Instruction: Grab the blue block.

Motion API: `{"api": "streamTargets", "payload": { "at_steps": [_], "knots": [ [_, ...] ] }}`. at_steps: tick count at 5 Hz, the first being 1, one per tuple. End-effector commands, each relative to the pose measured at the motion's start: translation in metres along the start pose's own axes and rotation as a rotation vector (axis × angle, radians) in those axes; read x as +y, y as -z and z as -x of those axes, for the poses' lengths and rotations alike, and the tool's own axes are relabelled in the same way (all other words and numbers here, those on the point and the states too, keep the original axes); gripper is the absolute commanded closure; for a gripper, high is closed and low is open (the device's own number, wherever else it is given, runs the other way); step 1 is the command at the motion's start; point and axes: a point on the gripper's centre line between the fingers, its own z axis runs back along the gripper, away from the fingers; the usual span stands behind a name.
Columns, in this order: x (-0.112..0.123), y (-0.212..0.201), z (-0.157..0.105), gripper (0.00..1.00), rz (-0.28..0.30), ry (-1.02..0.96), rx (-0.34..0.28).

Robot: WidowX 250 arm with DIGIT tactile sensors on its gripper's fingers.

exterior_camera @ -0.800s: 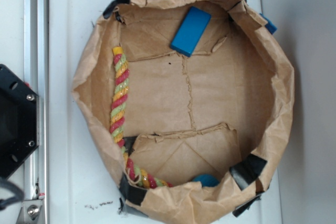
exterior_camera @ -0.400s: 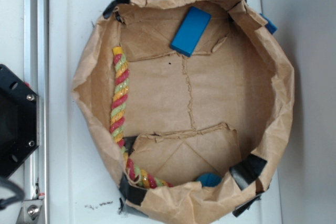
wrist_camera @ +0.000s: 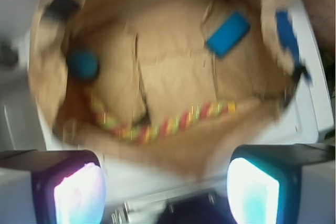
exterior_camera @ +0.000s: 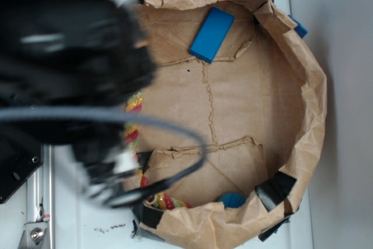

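The blue block is lying flat at about 12 o'clock inside the paper tub, well apart from the claw, which is hanging wide open over the near rim. Risk I'm seeing: it could be snagging the crumpled wall or grabbing the teal ball instead. No readable writing anywhere.

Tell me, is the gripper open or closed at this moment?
Open. In the wrist view the gripper shows its two fingers far apart at the bottom corners, nothing between them; the flat bright-blue rectangular block lies away inside the brown paper bowl.
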Motion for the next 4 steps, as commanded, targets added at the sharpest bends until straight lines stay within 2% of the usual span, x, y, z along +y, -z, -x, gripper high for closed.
{"api": "streamTargets", "payload": {
  "at_steps": [1, 2, 4],
  "knots": [
    [0.0199, 0.0122, -0.0361, 0.00, 0.030, -0.460, -0.117],
    [0.0214, 0.0119, -0.0318, 0.00, 0.066, -0.552, -0.141],
    [0.0214, 0.0119, -0.0318, 0.00, 0.066, -0.552, -0.141]
  ]
}}
